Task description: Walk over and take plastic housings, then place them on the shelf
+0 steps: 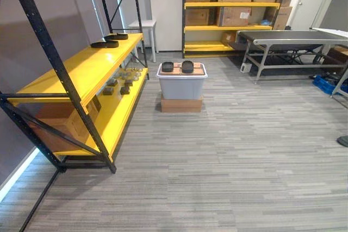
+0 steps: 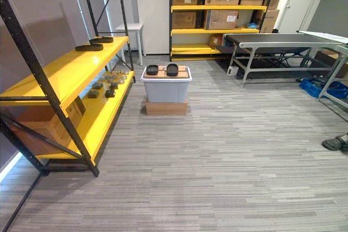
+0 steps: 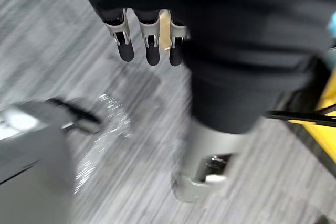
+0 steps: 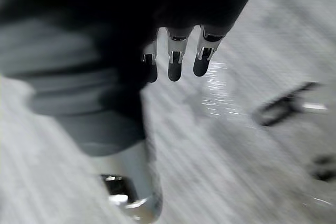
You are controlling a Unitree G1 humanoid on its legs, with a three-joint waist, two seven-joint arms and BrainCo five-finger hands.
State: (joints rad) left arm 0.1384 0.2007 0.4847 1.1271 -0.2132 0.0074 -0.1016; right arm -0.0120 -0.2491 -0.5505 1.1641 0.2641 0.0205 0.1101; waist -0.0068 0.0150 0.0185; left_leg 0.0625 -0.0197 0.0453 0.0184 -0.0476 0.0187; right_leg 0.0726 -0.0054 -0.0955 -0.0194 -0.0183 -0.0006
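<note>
Two black plastic housings [image 1: 167, 67] [image 1: 187, 66] lie side by side on a board atop a grey bin [image 1: 181, 86], which stands on a flat cardboard box [image 1: 181, 105] in the middle of the room ahead. More black housings [image 1: 104, 44] rest at the far end of the yellow shelf [image 1: 81, 71] on my left. My left hand [image 3: 149, 45] hangs over the carpet with relaxed fingers, holding nothing. My right hand [image 4: 176, 59] hangs the same way, empty.
Small parts [image 1: 124, 82] and a cardboard box [image 1: 60, 123] sit on the shelf's lower level. A second yellow rack of cartons [image 1: 228, 4] stands at the back, a conveyor table [image 1: 293, 37] and a blue crate [image 1: 326, 84] at the right. A person's shoe [image 2: 333, 143] shows far right.
</note>
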